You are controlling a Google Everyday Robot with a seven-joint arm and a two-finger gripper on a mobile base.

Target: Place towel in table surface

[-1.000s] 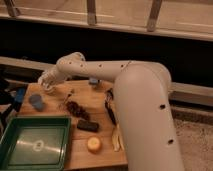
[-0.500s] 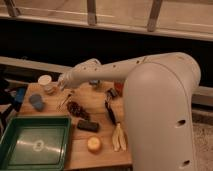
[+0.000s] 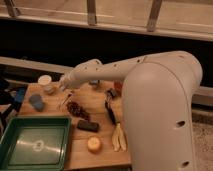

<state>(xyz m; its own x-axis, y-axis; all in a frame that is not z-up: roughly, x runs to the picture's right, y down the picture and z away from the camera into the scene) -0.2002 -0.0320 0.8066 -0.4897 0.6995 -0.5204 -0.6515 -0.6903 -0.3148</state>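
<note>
Nearest the camera, the green tray [image 3: 35, 120] fills the front left corner of the desk [image 3: 80, 156], with a round orange object [image 3: 94, 145] and a banana [image 3: 118, 137] just beside it on the wood, so little bare surface is left at the front. Much of the right side is hidden by the bulky white arm [image 3: 160, 110], and anything knocked there would not be seen. Further in, a dark bar [image 3: 87, 126] and a dark reddish cluster [image 3: 75, 107] lie below the gripper [image 3: 64, 86], which is held well above the back left part of the desk, just beside a pale cup [image 3: 45, 81]. Whether the jaws are spread or pressed together cannot be told, and no cloth is seen in them. The towel cannot be picked out with certainty; a bluish-grey lump [image 3: 35, 101] near the left edge is judged the likeliest candidate. From here the cup could be tipped by a sideways sweep of the wrist, the cluster could be dragged along, or the towel could be laid partly on the tray or across other items instead of on bare wood. The surface is pale butcher-block wood, crowded. Behind it a dark wall [image 3: 100, 45] is seen, topped by a railing [image 3: 150, 15] and a lighter floor beyond.
</note>
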